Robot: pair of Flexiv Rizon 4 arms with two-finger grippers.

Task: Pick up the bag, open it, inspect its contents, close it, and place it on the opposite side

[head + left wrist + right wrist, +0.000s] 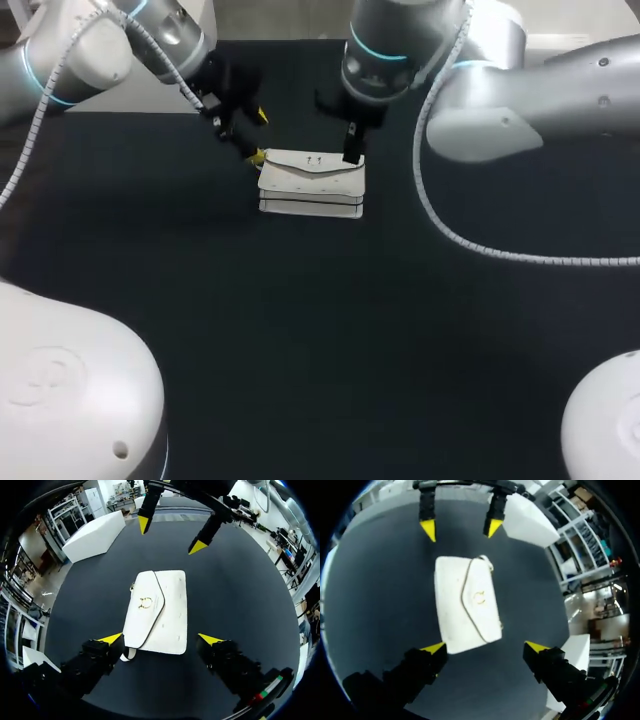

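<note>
A white flap bag (pixel 312 182) with a gold ring clasp (pixel 145 602) lies flat and closed on the black table (pixel 320 320). My left gripper (pixel 260 136) hovers at the bag's left end, open. In the left wrist view its yellow tips (pixel 111 639) straddle the near end of the bag (pixel 157 611) without touching it. My right gripper (pixel 340 130) hangs open over the bag's right end. In the right wrist view the bag (pixel 465 605) lies ahead of that gripper (pixel 485 647), between its spread fingers. Each wrist view shows the other gripper beyond the bag: the right one (pixel 171 535) and the left one (pixel 460 528).
The white arm bases stand at the table's front corners (pixel 80 390) (pixel 605 420). A coiled cable (pixel 470 240) hangs from my right arm over the table's right half. Bare black cloth surrounds the bag.
</note>
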